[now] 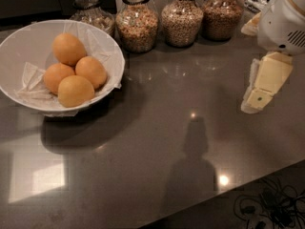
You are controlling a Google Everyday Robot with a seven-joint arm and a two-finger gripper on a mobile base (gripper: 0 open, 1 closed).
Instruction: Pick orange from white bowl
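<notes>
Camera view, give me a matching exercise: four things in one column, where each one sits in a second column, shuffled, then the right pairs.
Things
1. white bowl
2. oranges
3. glass jars
4. gripper

Places
A. in a row along the back of the counter
B. at the right edge, hanging above the counter
C. on the left side of the counter
D. on crumpled paper inside the bowl

Pairs: 1-C, 2-D, 3-A, 4-B
</notes>
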